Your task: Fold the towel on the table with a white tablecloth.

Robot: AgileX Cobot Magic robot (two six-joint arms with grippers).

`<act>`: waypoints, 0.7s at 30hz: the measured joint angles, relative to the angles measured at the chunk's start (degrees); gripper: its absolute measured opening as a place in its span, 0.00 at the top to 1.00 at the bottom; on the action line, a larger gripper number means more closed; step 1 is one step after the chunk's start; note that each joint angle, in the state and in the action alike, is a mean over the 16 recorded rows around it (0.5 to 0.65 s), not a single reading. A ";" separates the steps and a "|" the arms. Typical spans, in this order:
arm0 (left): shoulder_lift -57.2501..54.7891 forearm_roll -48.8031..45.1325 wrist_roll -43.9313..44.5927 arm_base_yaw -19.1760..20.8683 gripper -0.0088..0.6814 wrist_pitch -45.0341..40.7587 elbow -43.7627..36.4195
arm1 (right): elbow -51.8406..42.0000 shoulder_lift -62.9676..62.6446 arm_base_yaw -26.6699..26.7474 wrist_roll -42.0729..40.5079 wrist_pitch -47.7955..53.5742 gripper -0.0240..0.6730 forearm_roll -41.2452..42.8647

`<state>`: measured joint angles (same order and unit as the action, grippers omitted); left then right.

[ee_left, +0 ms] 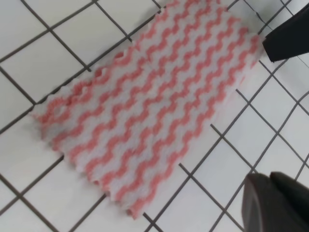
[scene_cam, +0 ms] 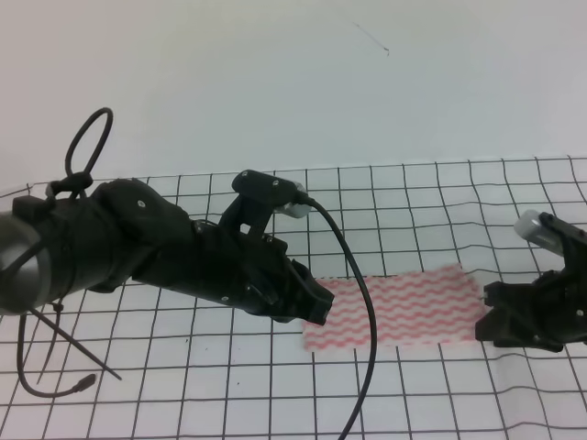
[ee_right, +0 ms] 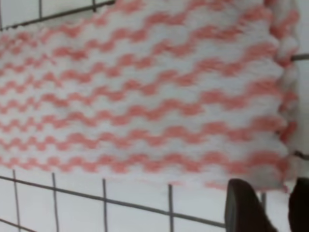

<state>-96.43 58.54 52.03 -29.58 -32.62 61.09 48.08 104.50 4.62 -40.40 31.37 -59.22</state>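
The towel (scene_cam: 394,310) serves as the landmark: it lies flat on the tablecloth (scene_cam: 183,403), its long axis running left to right across the surface (scene_cam: 440,197), red-pink and white wavy stripes facing up.

Left of the towel, the left arm reaches in from the left edge of the high view, a black cable looping off it. Its left tool (scene_cam: 315,307) sits at the towel's left end, over or just touching that short edge; whether contact is made cannot be told. From the left wrist view the towel (ee_left: 149,101) spreads out on the grid cloth, and a dark fingertip (ee_left: 273,203) shows at the lower right, beside the towel and apart from it. How wide this tool stands cannot be told.

Right of the towel, the right tool (scene_cam: 514,316) sits just beside the towel's right end. In the right wrist view two dark fingers (ee_right: 244,208) stand slightly apart at the towel's (ee_right: 145,96) lower right corner, holding nothing visible between them.
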 joint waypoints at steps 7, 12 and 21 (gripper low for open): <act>0.00 0.00 -0.05 0.00 0.99 0.00 0.00 | 0.00 0.14 0.00 1.89 -1.69 0.65 1.01; 0.00 0.00 -0.11 0.00 0.99 0.00 0.00 | 0.00 0.82 0.00 1.98 -2.06 0.65 0.08; 0.00 0.00 -0.19 0.00 0.99 -0.03 0.00 | 0.03 2.23 0.00 -0.59 -1.54 0.65 -3.90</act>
<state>-96.43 58.54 51.84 -29.58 -32.65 61.09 48.11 106.73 4.62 -40.98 29.83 -63.12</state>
